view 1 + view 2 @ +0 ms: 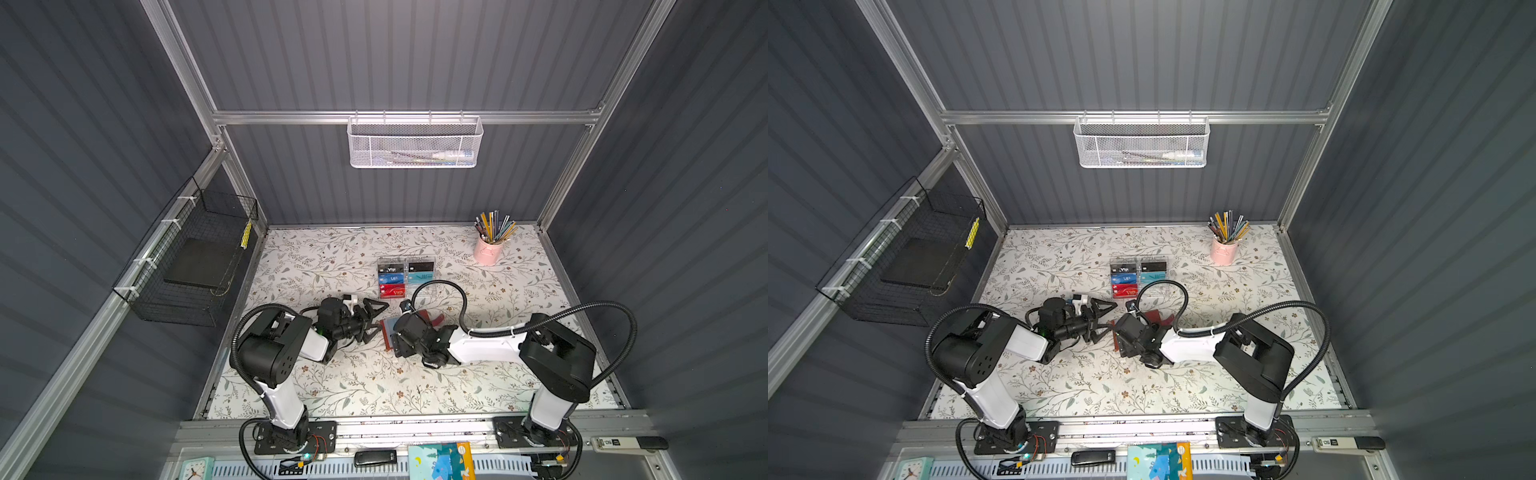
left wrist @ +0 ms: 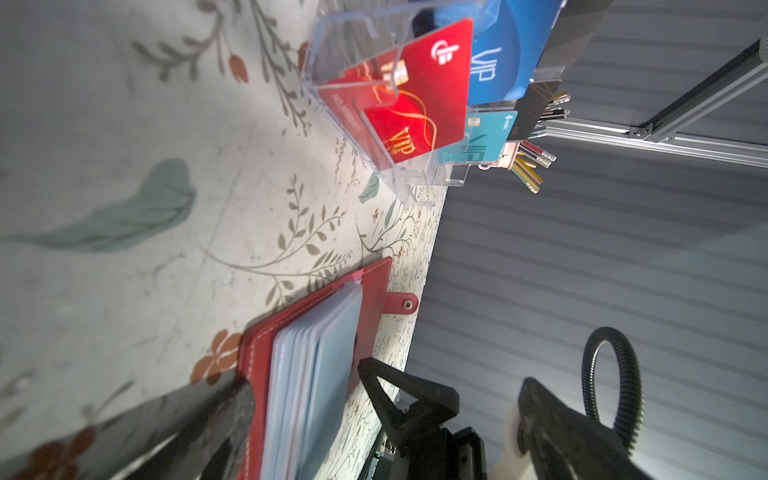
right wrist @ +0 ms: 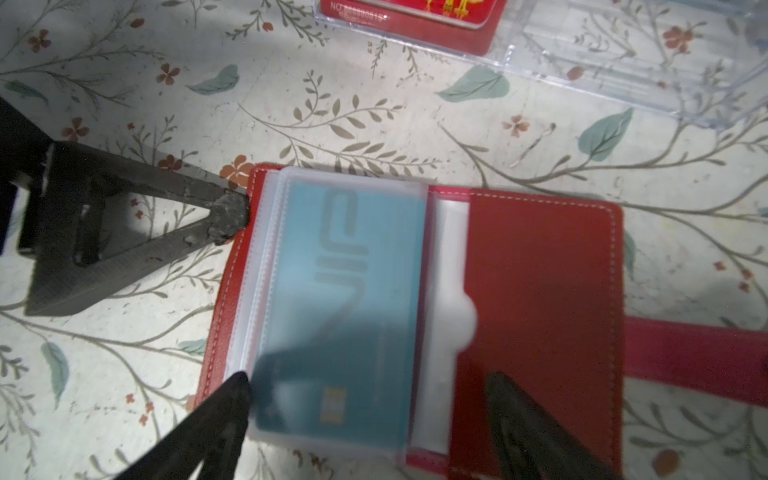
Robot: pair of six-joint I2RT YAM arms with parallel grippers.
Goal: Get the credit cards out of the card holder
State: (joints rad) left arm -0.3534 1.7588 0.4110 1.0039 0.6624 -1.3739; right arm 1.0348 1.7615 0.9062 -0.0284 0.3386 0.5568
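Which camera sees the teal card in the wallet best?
Right wrist view: the teal card lies face up, close. Left wrist view shows only sleeve edges; in both top views the right arm mostly covers it.

A robot test booth
Grey walls (image 1: 415, 54), metal bars (image 1: 291, 117), robot arms (image 1: 270, 353) bolted down (on a flowery table (image 1: 374, 386)).

Credit card (image 3: 345, 291) blurred; lettering perhaps VIP.

In both top views the left arm (image 1: 286, 345) and right arm (image 1: 486, 347) reach from the lower edge toward the centre. The left claw (image 1: 383, 317) sits low, pointing right, jaws spread wide. The right claw (image 3: 368, 380) points downward, fingers (image 3: 232, 399) well apart.
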